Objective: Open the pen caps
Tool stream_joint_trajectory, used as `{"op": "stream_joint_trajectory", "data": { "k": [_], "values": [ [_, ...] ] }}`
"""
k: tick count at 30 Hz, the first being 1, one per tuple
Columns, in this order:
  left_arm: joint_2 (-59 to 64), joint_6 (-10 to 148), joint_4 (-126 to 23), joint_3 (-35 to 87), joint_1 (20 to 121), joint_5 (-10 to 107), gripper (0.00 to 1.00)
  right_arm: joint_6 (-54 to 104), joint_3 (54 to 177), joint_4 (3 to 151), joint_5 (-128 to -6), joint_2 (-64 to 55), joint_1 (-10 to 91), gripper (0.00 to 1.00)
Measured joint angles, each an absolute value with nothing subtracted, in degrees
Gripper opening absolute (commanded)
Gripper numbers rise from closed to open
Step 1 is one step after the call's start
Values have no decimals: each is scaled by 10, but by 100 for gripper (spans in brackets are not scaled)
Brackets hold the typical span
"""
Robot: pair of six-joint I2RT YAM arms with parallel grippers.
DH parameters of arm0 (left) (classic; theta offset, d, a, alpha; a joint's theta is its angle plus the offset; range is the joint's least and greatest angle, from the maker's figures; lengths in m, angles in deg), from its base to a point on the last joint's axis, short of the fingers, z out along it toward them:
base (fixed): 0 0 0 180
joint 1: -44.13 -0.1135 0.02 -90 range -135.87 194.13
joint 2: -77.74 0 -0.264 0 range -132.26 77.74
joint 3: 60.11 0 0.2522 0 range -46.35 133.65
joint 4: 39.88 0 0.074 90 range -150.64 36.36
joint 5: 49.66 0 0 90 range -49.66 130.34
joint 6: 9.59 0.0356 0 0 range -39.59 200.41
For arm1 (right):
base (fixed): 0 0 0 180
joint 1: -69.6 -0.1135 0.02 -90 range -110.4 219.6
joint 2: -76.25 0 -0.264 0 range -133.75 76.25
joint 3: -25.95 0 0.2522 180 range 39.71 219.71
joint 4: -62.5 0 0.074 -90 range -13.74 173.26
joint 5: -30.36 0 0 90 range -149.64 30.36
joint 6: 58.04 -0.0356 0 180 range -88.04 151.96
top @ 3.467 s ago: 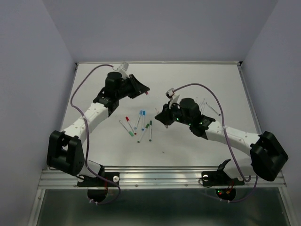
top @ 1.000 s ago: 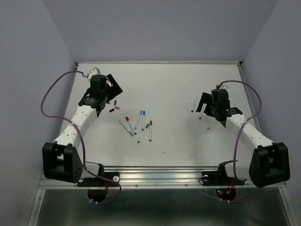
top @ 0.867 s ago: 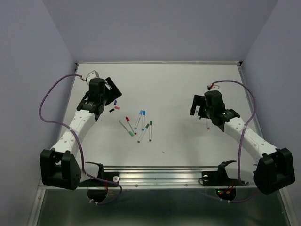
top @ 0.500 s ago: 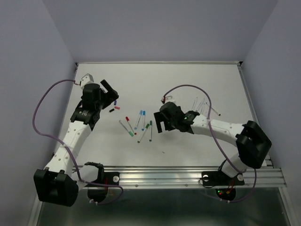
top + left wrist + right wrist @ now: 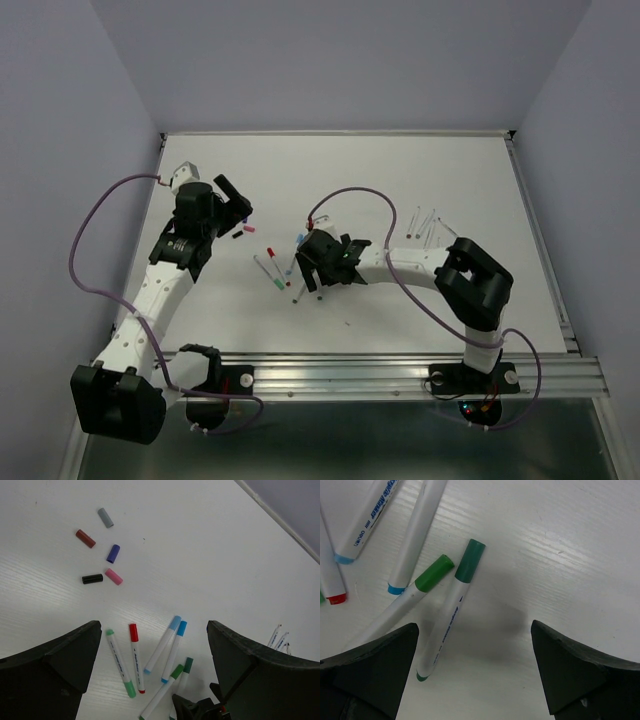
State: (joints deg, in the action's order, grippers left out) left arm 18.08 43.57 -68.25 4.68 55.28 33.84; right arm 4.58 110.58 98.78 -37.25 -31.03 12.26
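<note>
Right pincer (image 5: 475,647) has swung left, now spread wide just behind the dark green cap (image 5: 470,559).

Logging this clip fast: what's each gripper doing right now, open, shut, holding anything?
Left gripper: open, holding nothing.
Right gripper: open, empty, over the dark green pen.

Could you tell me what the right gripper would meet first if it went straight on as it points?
Most likely the dark green-capped pen, which lies between the open fingers of the right gripper, somewhat off centre; it might instead land on bare table beside it. Depth is unclear.
</note>
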Motion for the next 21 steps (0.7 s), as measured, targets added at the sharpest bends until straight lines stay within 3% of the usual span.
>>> {"op": "stream_joint_trajectory", "data": {
  "k": [4, 7, 8, 11, 21],
  "values": [
    [186, 435, -682, 47, 553, 339, 99, 39, 1106, 985, -371, -331, 123, 89],
    [186, 435, -681, 47, 553, 341, 99, 34, 1113, 986, -373, -337, 123, 66],
    [186, 435, -681, 47, 553, 342, 99, 30, 1115, 983, -375, -338, 123, 52],
    [186, 435, -681, 47, 553, 343, 99, 21, 1116, 977, -379, -341, 121, 37],
    [186, 435, -681, 47, 553, 345, 99, -16, 1085, 957, -365, -324, 121, 3]
  ]
}}
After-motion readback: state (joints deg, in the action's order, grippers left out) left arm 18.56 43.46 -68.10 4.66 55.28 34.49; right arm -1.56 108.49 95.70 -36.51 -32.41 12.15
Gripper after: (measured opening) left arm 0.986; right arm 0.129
